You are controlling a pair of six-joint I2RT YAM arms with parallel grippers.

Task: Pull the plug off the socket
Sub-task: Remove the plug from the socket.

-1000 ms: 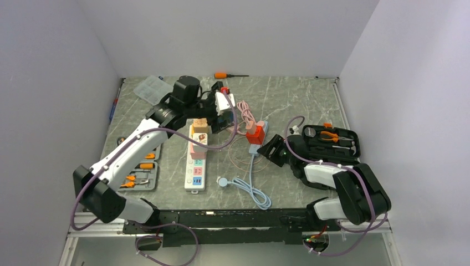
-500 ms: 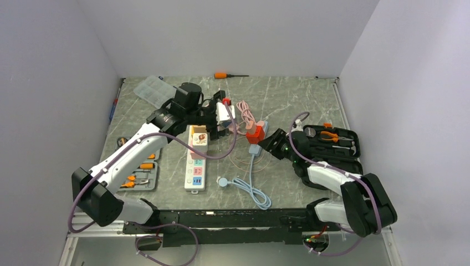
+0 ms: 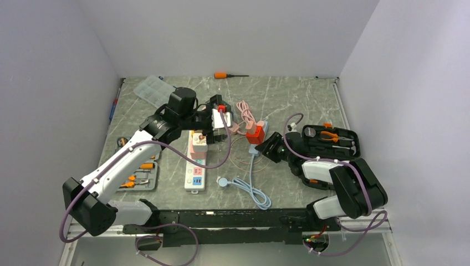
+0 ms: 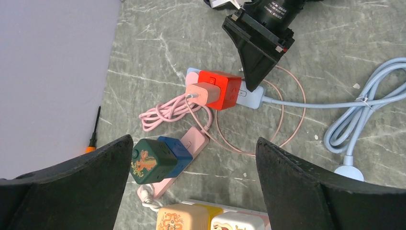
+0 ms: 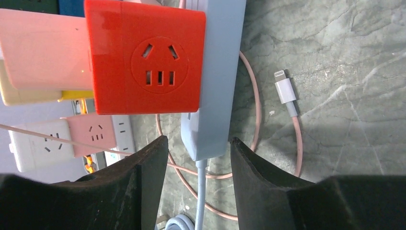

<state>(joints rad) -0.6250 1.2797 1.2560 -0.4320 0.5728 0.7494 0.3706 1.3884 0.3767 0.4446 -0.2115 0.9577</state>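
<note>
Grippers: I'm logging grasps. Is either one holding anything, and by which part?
Nothing is held. The left gripper is open and empty. The right gripper is also open, straddling the cord end of the blue power strip.

an orange-handled screwdriver lies at the far edge of the grey marbled table. a clear plastic compartment box sits far left. a grey tray of orange-handled tools lies near left. on the right, an open black tool case holds orange-handled pliers. a light blue cord coils near the front.
</note>
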